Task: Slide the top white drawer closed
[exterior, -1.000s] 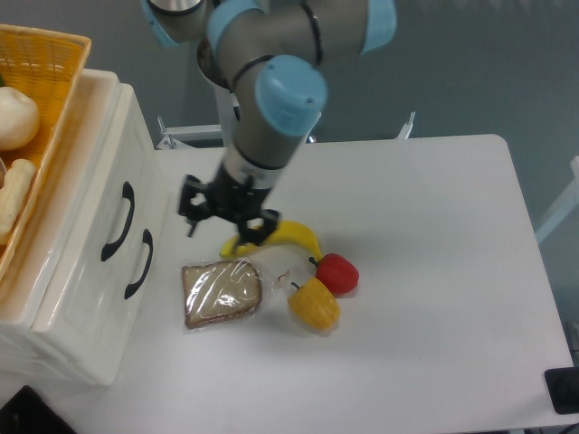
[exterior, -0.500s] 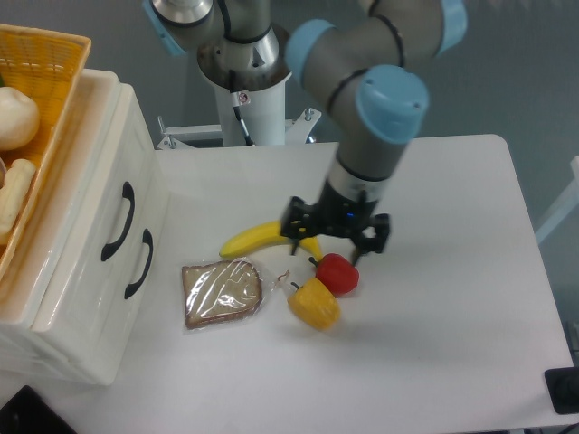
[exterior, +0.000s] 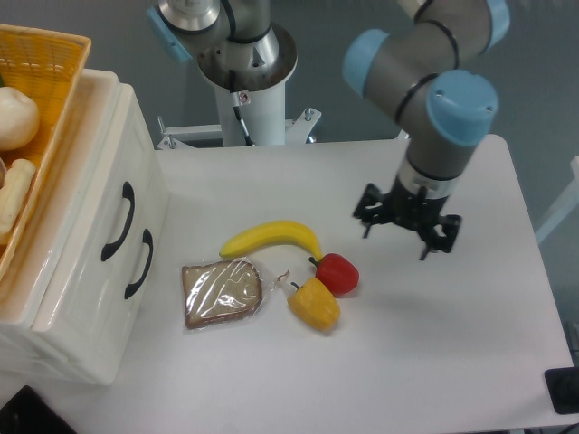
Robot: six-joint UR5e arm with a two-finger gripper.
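While drawer [exterior: 118, 221] seems shut, gripper [exterior: 407, 226] empty.

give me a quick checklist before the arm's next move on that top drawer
1. Top white drawer flush with the cabinet front: ok, looks already shut.
2. Gripper holding nothing: ok, fingers open and empty.
3. Gripper near the black handle: not ok, it hovers far off at the table's right side.
4. Path back to the drawer free: ok, banana and red pepper lie well below.
5. Drawer fully seated: cannot tell from this angle.
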